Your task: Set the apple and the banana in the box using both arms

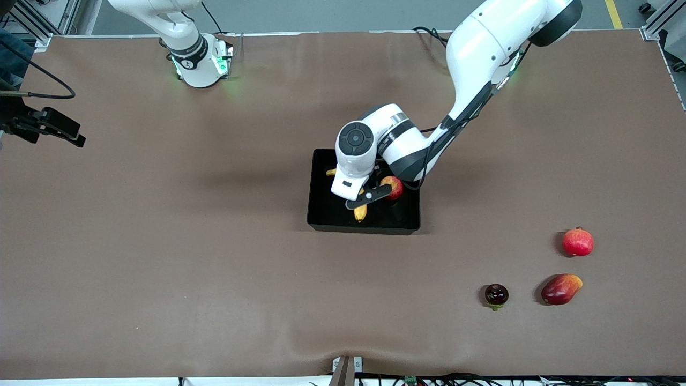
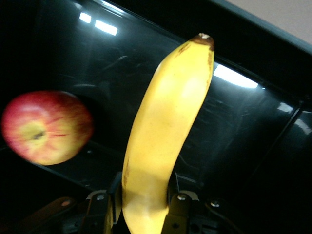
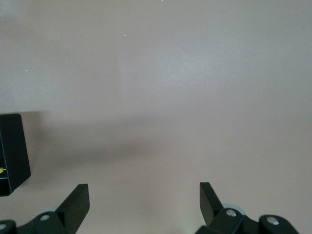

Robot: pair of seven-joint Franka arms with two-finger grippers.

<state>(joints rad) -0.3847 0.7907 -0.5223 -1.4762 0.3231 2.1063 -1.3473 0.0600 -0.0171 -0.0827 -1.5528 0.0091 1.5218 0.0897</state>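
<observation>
The black box [image 1: 321, 222] sits mid-table. In it lies the apple [image 1: 394, 186], red with yellow patches, on the side toward the left arm's end. My left gripper [image 1: 360, 201] reaches down into the box and is shut on the banana [image 1: 360, 213]. In the left wrist view the banana [image 2: 165, 131] runs out from between the fingers [image 2: 178, 207] over the glossy box floor [image 2: 243, 126], with the apple [image 2: 46, 126] beside it. My right gripper [image 3: 144, 192] hangs open and empty over bare table, with a box corner [image 3: 12, 151] at the frame's edge.
Three fruits lie toward the left arm's end, nearer to the front camera than the box: a red pomegranate [image 1: 578, 242], a red mango [image 1: 560, 289] and a small dark fruit [image 1: 496, 294]. Brown cloth covers the table.
</observation>
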